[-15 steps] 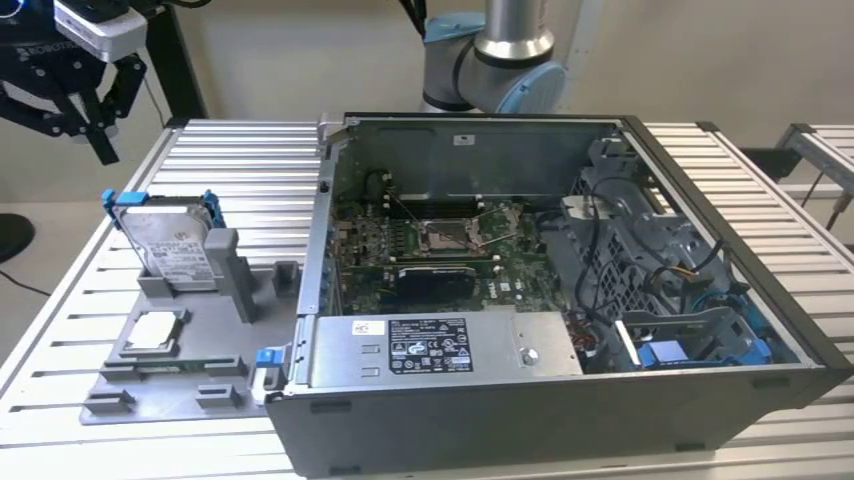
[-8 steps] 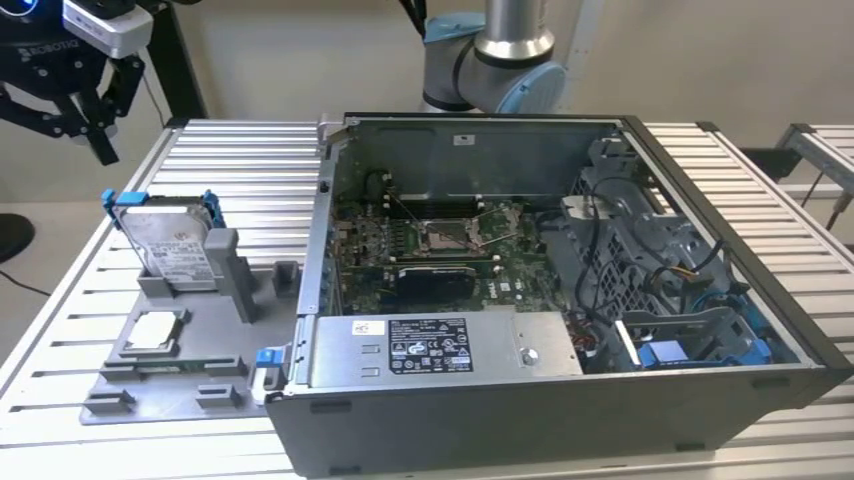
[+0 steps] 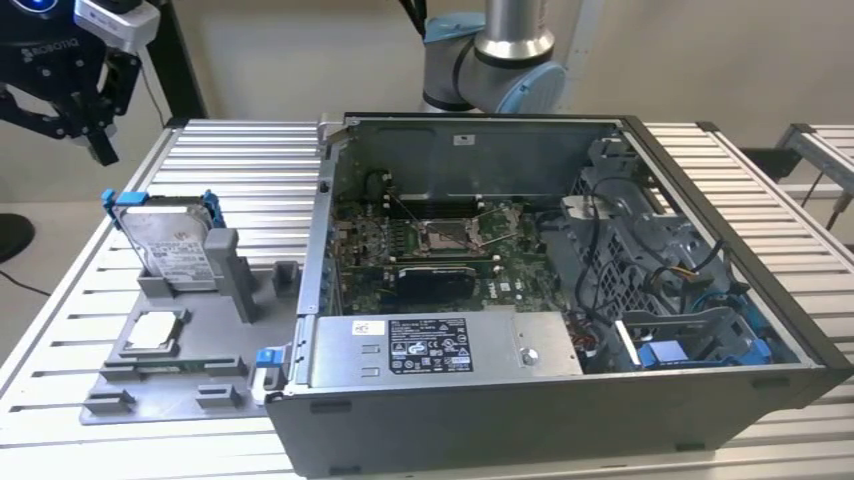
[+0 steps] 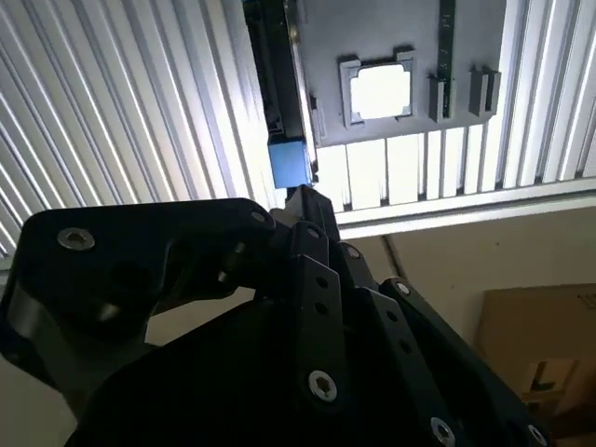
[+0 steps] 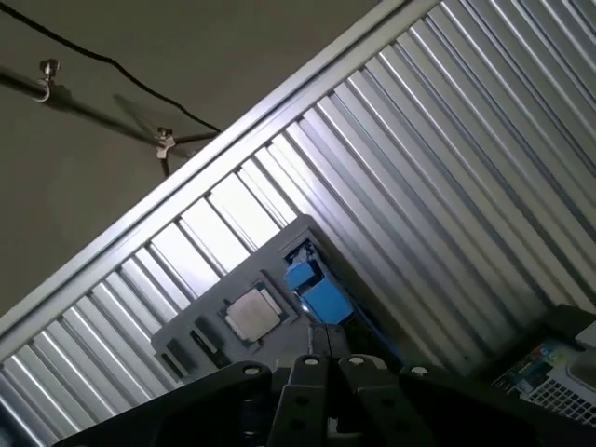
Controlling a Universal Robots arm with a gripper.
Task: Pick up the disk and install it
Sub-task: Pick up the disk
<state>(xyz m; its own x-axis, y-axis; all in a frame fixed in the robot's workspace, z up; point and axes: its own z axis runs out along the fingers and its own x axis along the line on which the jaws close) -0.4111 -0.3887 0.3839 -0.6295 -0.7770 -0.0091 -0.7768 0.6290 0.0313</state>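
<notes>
My claw (image 4: 306, 199) hangs pressed together, holding nothing, above the ribbed tabletop (image 3: 230, 150). In the exterior view the disk (image 3: 170, 240) is at my five o'clock, well apart, standing on edge in a grey holder (image 3: 187, 352). The open computer case (image 3: 561, 410) lies at the disk's three o'clock.

one disk (image 3: 174, 245), one cpu chip (image 3: 151, 332), one grey tray (image 3: 180, 388), one open computer case (image 3: 534, 425).
</notes>
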